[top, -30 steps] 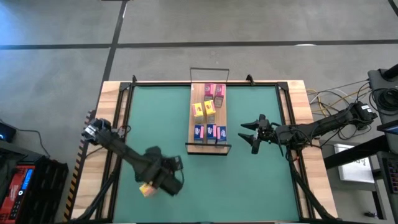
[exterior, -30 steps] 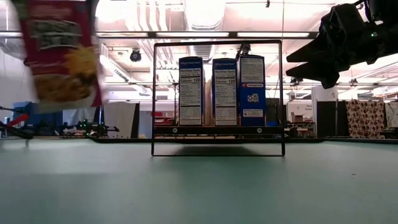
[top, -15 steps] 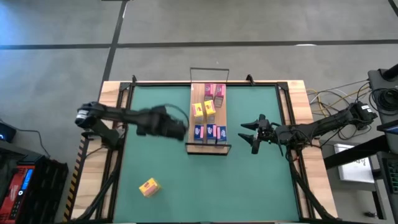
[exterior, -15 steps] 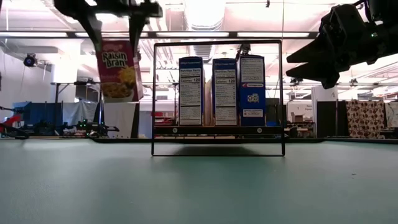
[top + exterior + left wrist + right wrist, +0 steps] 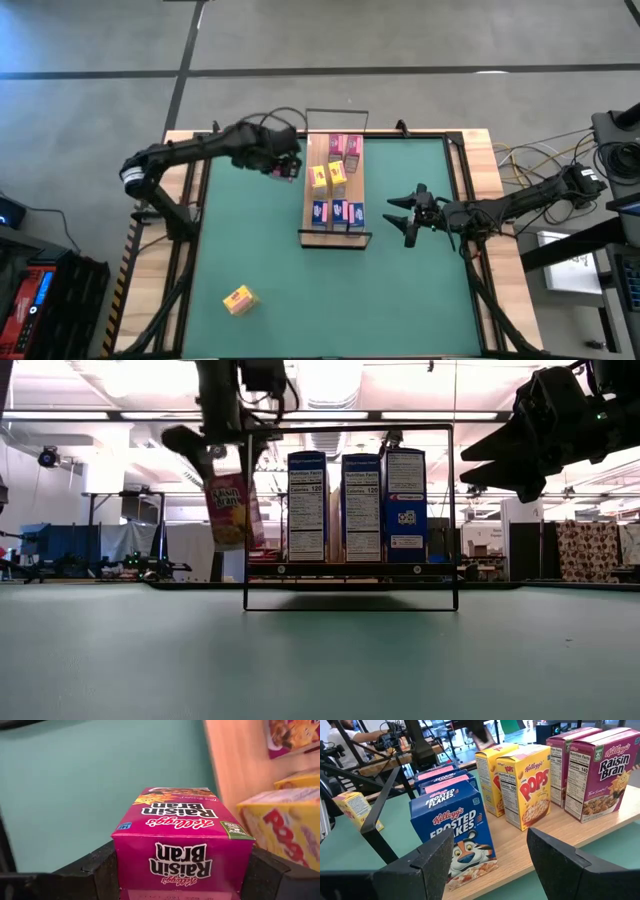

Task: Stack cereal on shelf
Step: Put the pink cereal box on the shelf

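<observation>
Now | left gripper (image 5: 288, 166) clamped on pink Raisin Bran box (image 5: 182, 837) beside shelf (image 5: 318, 152) | right gripper (image 5: 402, 216) apart, empty

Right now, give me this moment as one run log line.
left hand: holding magenta cardboard cereal box beside light-wood shelf | right hand: waiting open, empty | yellow box: on table

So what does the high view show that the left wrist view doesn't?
Only the high view: the whole shelf, three blue boxes at its near end, a yellow box lying alone on the green table, and the right gripper waiting open beside the shelf.
Only the left wrist view: the Raisin Bran lettering on the pink box and the fingers clamping its sides.
Both: the left gripper carrying that box beside the shelf's left edge, near the yellow boxes.
</observation>
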Controlling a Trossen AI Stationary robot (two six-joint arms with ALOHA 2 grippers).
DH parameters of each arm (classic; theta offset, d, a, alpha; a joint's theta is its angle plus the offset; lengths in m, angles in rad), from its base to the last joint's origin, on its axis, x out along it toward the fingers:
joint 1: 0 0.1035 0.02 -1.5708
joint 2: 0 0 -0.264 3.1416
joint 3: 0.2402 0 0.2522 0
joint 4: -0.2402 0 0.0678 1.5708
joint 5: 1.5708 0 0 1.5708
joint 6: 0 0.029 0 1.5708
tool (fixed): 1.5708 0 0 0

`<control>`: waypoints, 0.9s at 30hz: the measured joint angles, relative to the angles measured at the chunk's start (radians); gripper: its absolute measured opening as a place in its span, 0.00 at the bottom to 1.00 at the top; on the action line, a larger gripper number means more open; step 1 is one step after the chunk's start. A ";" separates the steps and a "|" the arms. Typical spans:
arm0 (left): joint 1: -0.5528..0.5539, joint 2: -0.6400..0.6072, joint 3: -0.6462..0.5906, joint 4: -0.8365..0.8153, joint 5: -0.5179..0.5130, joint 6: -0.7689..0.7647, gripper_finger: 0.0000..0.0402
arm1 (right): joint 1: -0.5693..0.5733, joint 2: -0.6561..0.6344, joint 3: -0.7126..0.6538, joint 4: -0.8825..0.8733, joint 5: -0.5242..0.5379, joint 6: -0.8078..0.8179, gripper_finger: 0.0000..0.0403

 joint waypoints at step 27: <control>0.315 0.195 0.049 0.152 0.166 0.193 0.69 | 0.000 0.000 0.000 -0.002 0.000 0.000 0.60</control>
